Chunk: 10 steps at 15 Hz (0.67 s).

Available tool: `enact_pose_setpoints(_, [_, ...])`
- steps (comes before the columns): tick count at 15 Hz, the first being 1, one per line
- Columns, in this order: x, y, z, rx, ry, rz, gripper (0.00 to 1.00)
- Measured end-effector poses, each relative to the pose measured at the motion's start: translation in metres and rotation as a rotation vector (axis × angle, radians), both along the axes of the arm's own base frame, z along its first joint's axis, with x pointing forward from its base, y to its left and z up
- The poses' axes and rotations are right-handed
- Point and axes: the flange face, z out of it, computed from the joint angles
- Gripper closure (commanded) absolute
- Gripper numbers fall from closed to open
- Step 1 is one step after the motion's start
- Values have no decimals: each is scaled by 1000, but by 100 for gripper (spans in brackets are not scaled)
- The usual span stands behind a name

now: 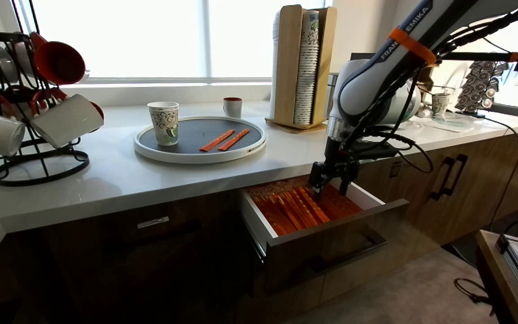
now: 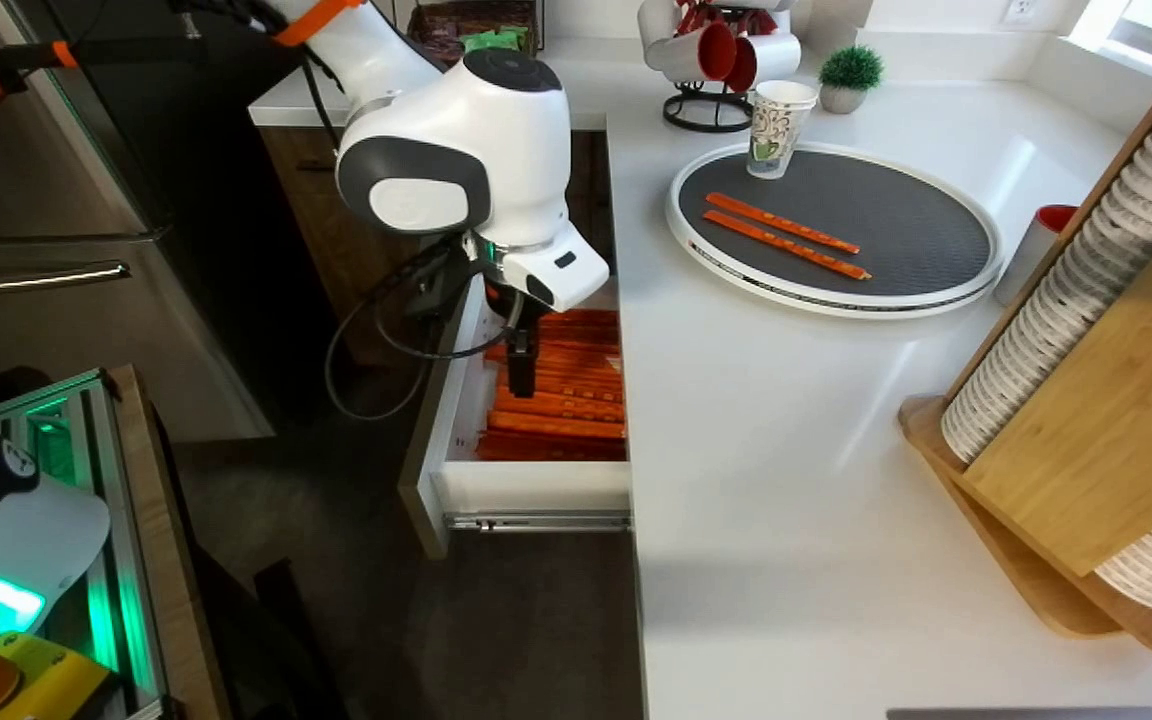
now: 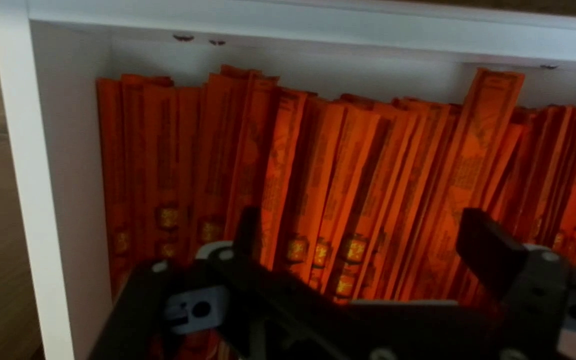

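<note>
Inside the pulled-out drawer (image 2: pixel 536 487), red packets (image 3: pixel 338 200) lie side by side in a tight row, presumably to save room. The gripper (image 3: pixel 363 230) points down over them, apparently because the drawer sits below the counter (image 2: pixel 786 450); its jaws stand wide apart, grasping nothing; whether it touches packets is unclear. Two similar packets (image 1: pixel 234 140) rest on the round tray (image 2: pixel 916 220), whose rim probably stops sliding.

Packets (image 1: pixel 296 209) in drawer (image 1: pixel 304 258); cup (image 1: pixel 165 126) on tray (image 1: pixel 200 128).
</note>
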Motion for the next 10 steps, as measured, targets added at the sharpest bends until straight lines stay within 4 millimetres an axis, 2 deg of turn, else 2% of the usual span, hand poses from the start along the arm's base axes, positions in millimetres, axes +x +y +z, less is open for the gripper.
enact_pose_setpoints(4, [4,-2,-6,-30,-44,0,0])
enact_pose_setpoints(10, [6,0,-43,-58,-101,5,0])
